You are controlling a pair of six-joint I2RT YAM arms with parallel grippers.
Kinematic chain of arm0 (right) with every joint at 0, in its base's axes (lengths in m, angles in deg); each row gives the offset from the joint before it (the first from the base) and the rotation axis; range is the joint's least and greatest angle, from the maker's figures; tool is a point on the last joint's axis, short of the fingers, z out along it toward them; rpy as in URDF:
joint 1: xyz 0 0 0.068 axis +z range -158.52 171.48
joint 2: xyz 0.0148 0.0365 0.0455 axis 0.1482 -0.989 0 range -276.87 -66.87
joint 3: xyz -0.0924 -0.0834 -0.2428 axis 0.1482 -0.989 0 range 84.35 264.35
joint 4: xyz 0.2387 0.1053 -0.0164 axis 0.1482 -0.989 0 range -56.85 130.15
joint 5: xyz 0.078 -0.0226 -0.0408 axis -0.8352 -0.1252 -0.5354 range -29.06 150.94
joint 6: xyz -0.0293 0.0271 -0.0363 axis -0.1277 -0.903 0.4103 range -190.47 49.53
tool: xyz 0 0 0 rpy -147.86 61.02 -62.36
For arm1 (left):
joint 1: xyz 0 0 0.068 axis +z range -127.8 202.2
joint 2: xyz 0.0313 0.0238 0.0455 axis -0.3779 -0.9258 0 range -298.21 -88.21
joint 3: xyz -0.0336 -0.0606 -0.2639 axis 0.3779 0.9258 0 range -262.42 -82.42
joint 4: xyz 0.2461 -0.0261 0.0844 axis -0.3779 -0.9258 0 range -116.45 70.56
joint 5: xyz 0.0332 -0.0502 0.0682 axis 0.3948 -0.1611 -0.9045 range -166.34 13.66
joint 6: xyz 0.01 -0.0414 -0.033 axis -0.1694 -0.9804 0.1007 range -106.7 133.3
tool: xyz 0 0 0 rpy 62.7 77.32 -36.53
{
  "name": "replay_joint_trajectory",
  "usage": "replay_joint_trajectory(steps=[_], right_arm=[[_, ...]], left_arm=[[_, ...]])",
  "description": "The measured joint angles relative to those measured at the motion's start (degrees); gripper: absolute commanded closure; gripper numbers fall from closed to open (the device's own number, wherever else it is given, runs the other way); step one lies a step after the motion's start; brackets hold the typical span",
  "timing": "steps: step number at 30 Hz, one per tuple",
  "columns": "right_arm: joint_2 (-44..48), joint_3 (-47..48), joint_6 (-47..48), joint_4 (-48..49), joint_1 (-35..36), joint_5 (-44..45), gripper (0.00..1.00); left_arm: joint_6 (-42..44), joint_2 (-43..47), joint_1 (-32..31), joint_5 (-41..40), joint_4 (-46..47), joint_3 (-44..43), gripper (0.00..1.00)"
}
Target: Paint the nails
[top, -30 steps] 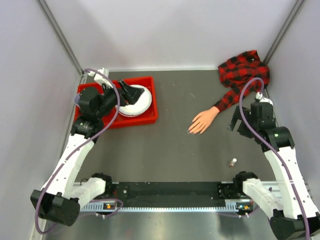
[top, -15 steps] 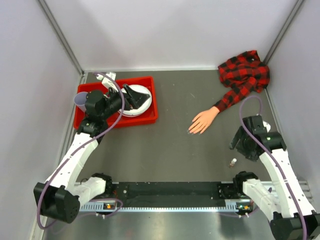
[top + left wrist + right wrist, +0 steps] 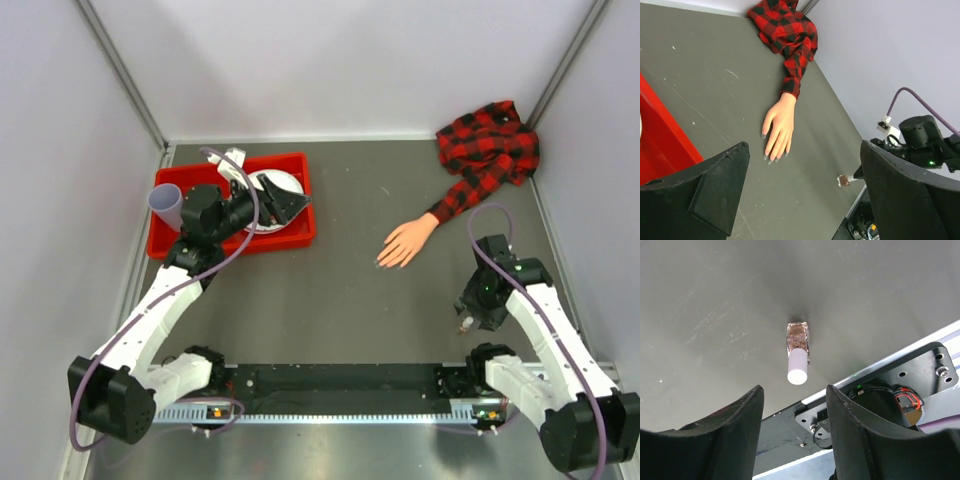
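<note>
Nails (image 3: 380,264) on the mannequin hand (image 3: 405,243) are lying forward-left of the right gripper (image 3: 794,396), which is hovering unclenched and empty over the upright polish bottle (image 3: 798,347).

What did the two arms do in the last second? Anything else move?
The right gripper pulled back from the plaid sleeve toward the near edge and now hangs over the polish bottle, its jaws narrowing but gripping nothing. The left gripper swung rightward over the red tray. The mannequin hand, bottle and tray stayed put.
</note>
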Motion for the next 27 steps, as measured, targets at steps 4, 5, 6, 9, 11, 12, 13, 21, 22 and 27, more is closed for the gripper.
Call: replay_joint_trajectory(steps=[4, 5, 6, 9, 11, 12, 13, 21, 22, 27], right_arm=[[-1.73, -0.24, -0.70, 0.42, 0.00, 0.90, 0.51], [-1.92, -0.24, -0.92, 0.63, 0.00, 1.11, 0.51], [-2.12, -0.24, -1.09, 0.79, 0.00, 1.31, 0.51], [-2.84, -0.26, -1.75, 1.09, 0.00, 1.84, 0.51], [-3.23, -0.26, -1.99, 1.18, 0.00, 2.23, 0.52], [-3.48, -0.31, -2.29, 1.25, 0.00, 2.49, 0.56], [-3.69, -0.46, -2.47, 1.44, 0.00, 2.73, 0.57], [-7.26, -2.14, -2.89, 3.32, 0.00, 3.17, 0.61], [-7.54, -2.14, -2.89, 3.67, 0.00, 3.15, 0.61], [-8.31, -2.14, -2.91, 4.35, 0.00, 3.17, 0.64]], left_arm=[[-0.44, -0.02, -0.87, 0.02, 0.90, 0.37, 0.05], [-0.59, -0.02, -1.03, 0.02, 1.03, 0.44, 0.05], [-0.63, -0.02, -1.09, 0.04, 1.05, 0.46, 0.05], [-0.87, -0.02, -1.20, 0.22, 1.07, 0.46, 0.05], [-1.01, -0.02, -1.29, 0.22, 1.14, 0.46, 0.05], [-1.03, -0.02, -1.33, 0.22, 1.27, 0.46, 0.05], [-1.03, -0.02, -1.38, 0.26, 1.42, 0.46, 0.05], [-1.05, 0.00, -1.57, 0.42, 1.88, 0.46, 0.05], [-1.05, 0.02, -1.62, 0.44, 1.90, 0.46, 0.05], [-1.09, 0.02, -1.73, 0.63, 2.03, 0.57, 0.05]])
